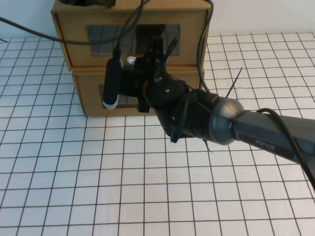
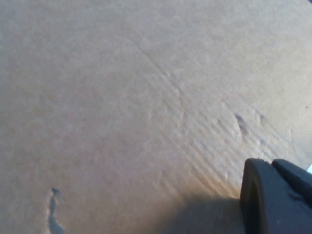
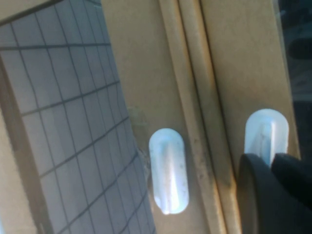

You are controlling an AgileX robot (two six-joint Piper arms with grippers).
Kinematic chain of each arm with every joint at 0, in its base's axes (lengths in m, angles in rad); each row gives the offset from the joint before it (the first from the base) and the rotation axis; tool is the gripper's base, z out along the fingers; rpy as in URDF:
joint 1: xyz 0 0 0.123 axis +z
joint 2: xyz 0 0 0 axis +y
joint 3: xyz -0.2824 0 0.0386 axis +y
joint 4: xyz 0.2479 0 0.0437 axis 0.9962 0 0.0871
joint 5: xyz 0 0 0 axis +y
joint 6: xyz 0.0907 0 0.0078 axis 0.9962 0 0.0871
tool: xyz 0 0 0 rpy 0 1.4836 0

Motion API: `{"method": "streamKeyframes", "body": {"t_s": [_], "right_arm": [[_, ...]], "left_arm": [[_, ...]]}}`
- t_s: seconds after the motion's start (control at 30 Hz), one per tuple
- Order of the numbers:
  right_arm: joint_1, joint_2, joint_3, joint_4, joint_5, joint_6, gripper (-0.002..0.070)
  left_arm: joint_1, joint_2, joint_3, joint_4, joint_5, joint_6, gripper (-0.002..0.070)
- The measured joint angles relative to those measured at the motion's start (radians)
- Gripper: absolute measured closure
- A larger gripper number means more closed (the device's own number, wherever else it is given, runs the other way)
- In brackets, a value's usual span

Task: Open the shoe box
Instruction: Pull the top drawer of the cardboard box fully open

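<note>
Shoe box (image 1: 74, 44) is sitting at the far left of the bench (image 1: 98, 187), stacked on a second box (image 1: 88, 101), both fronts facing the near side. Your right gripper (image 1: 140, 61) is hovering at the front of the stack, right at one white pull tab (image 3: 265, 129), with the other tab (image 3: 168, 170) lying just beside it across the seam. I'm not able to tell whether it's clamped on the tab. Make sure you're biting that tab squarely, then be pulling straight toward the near edge, slowly, so the stack isn't sliding. Your left gripper (image 2: 278, 200) is hanging close against bare cardboard; its state I cannot tell either.
</note>
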Motion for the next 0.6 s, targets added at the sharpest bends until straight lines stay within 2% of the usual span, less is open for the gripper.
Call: {"method": "streamKeyframes", "body": {"t_s": [0.33, 0.6], "right_arm": [[0.009, 0.001, 0.000, -0.002, 0.022, -0.011, 0.0664], [0.045, 0.005, 0.000, 0.025, 0.097, -0.093, 0.0667]], "left_arm": [[0.000, 0.000, 0.000, 0.000, 0.002, -0.011, 0.0677], [0.000, -0.002, 0.000, -0.002, 0.011, -0.033, 0.0677]]}}
